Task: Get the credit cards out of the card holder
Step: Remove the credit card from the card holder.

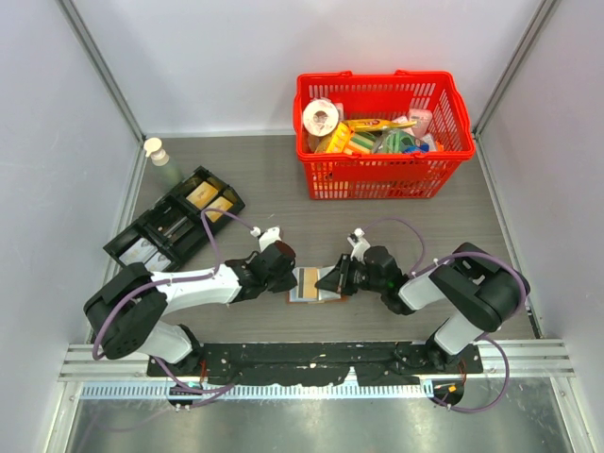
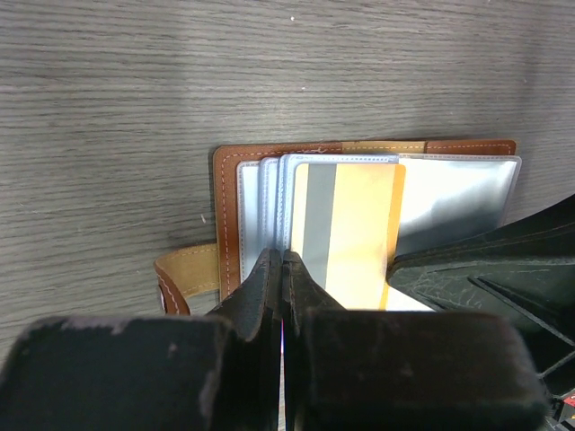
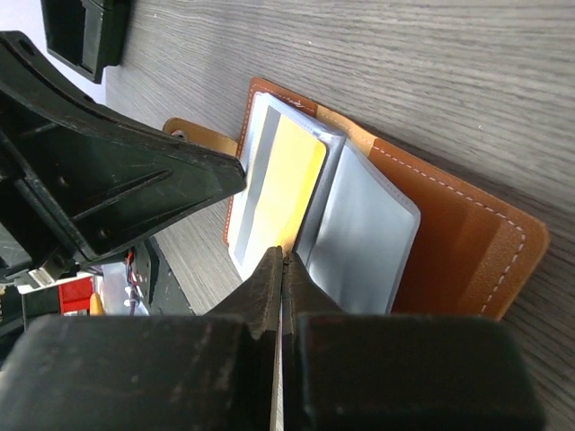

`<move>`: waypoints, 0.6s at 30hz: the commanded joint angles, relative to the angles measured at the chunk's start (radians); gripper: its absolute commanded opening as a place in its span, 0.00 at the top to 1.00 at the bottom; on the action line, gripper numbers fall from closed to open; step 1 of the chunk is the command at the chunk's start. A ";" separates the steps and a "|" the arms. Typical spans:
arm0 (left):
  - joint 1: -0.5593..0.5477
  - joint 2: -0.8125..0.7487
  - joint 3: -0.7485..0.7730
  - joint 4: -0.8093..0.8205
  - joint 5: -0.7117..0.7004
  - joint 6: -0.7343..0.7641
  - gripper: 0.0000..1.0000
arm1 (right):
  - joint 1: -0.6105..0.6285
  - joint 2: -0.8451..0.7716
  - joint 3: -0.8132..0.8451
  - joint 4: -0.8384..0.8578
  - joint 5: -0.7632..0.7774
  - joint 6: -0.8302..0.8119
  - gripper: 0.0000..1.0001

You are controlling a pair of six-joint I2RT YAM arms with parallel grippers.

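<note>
The brown leather card holder (image 1: pixel 314 285) lies open on the table between both grippers, its clear plastic sleeves fanned out. A yellow credit card (image 2: pixel 359 224) with a grey stripe sticks partly out of a sleeve. My left gripper (image 2: pixel 283 262) is shut on the near edge of the sleeves, at the holder's left side (image 2: pixel 229 206). My right gripper (image 3: pixel 283 258) is shut on the edge of the yellow card (image 3: pixel 292 193), with the holder's brown cover (image 3: pixel 449 242) to its right. In the top view the left gripper (image 1: pixel 291 279) and right gripper (image 1: pixel 338 279) meet over the holder.
A red basket (image 1: pixel 453 104) full of groceries stands at the back right. A black compartmented tray (image 1: pixel 175 226) lies at the left, with a small bottle (image 1: pixel 158 151) behind it. The holder's closing tab (image 2: pixel 184 269) pokes out on its left.
</note>
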 commanded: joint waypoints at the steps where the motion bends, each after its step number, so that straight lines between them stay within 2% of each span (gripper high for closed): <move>1: -0.006 0.055 -0.056 -0.091 0.001 -0.003 1.00 | -0.027 -0.033 -0.008 0.113 -0.063 0.009 0.99; 7: -0.006 0.037 -0.056 -0.102 -0.011 -0.003 1.00 | -0.047 -0.079 0.008 -0.018 -0.069 -0.037 0.99; 11: -0.006 0.037 -0.054 -0.102 -0.006 -0.003 1.00 | -0.047 -0.078 0.024 -0.045 -0.067 -0.040 0.99; 13: -0.006 0.038 -0.054 -0.102 0.000 -0.003 1.00 | -0.047 -0.065 0.033 -0.055 -0.054 -0.035 0.93; 14: -0.006 0.038 -0.054 -0.097 0.003 -0.006 1.00 | -0.047 -0.053 0.035 -0.052 -0.051 -0.031 0.86; 16: -0.006 0.038 -0.056 -0.091 0.006 -0.006 1.00 | -0.047 -0.036 0.039 -0.040 -0.046 -0.022 0.77; 18: -0.006 0.040 -0.056 -0.088 0.011 -0.007 1.00 | -0.047 -0.015 0.044 -0.022 -0.047 -0.005 0.71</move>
